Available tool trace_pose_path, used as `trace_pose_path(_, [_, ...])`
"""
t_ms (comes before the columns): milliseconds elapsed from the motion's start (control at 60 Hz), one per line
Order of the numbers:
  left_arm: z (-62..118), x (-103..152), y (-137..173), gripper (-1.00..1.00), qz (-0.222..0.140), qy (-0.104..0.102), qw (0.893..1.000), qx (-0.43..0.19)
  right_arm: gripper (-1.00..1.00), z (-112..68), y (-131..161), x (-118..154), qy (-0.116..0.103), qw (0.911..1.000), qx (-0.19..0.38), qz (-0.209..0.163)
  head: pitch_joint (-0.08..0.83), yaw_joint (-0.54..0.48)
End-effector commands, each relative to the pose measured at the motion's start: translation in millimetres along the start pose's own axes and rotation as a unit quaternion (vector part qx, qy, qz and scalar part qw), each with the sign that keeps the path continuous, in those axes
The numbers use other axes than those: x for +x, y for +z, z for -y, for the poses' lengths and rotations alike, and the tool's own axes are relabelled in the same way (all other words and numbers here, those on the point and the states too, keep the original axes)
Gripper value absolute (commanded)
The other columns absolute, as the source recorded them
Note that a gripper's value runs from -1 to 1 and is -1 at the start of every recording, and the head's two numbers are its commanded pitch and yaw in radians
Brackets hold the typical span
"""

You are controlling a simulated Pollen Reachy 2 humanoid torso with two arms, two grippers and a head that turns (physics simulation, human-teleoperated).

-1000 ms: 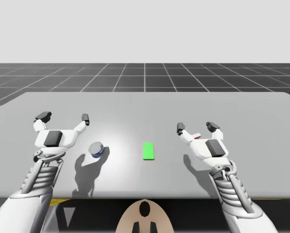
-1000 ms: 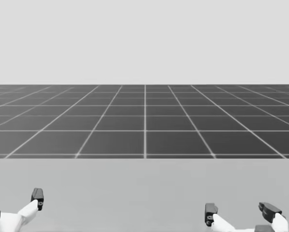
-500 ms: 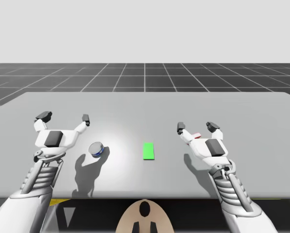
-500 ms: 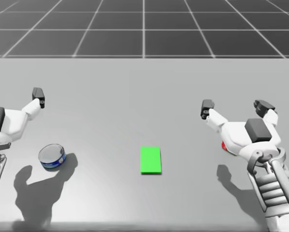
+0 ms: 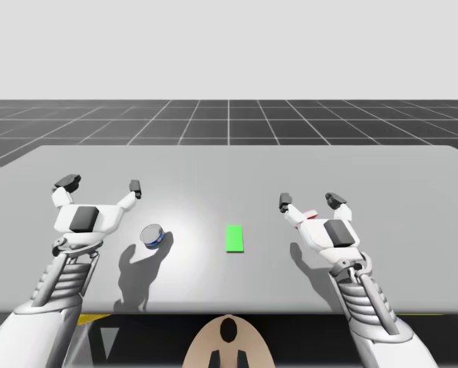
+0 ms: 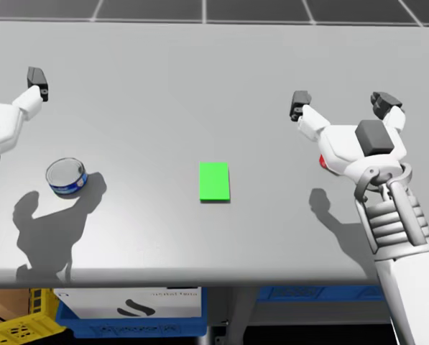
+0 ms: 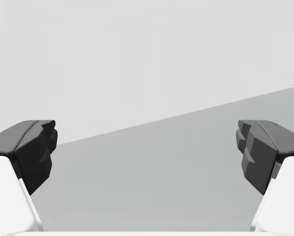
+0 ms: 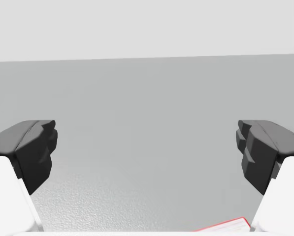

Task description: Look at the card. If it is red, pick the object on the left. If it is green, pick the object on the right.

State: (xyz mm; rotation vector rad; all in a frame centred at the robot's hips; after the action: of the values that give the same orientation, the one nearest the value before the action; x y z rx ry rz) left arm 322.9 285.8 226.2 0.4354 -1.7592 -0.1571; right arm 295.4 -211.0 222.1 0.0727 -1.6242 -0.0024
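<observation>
The card (image 6: 214, 181) lies in the middle of the table (image 5: 229, 176) and is green, so the thing to pick is the one on the right, not the can (image 6: 65, 177) on the left. That right-hand thing is a red object (image 6: 322, 161) which is mostly hidden under my right hand, so I cannot tell its shape. In the right wrist view a red-edged corner of it shows under the gripper, by one finger's base. My right gripper (image 5: 311, 201) hangs over it with its jaws spread wide and nothing between them. My left gripper (image 5: 101, 185) is spread and empty too, just left of and beyond the can. To pick well, I judge the right hand should draw back toward me and tip down, because the fingertips now reach past the object to its far side. The jaws should stay wide until the object sits squarely between the pads, then close from two sides. It looks low, so the fingers should go down close to the table. The left arm should keep off the can and the card.
</observation>
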Motion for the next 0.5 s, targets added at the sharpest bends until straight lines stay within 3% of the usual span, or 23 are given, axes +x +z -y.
trace_pose_path(17, [0.4,0.0,0.0,-1.0,0.002,-0.003,1.0,0.001,-1.0,-5.9,0.9,-2.2,-0.012,0.9999,0.001,-0.002,0.717,-0.03])
trace_pose_path(233, [0.8,0.2,0.1,-1.0,0.003,-0.004,1.0,0.0,-1.0,-6.4,0.5,-2.8,-0.011,0.9999,0.0,-0.001,0.7,-0.1])
trace_pose_path(500, [3.1,0.2,0.6,-1.0,0.003,-0.004,1.0,0.0,-1.0,-6.0,0.5,-2.8,-0.011,0.9999,0.001,-0.001,0.689,-0.29])
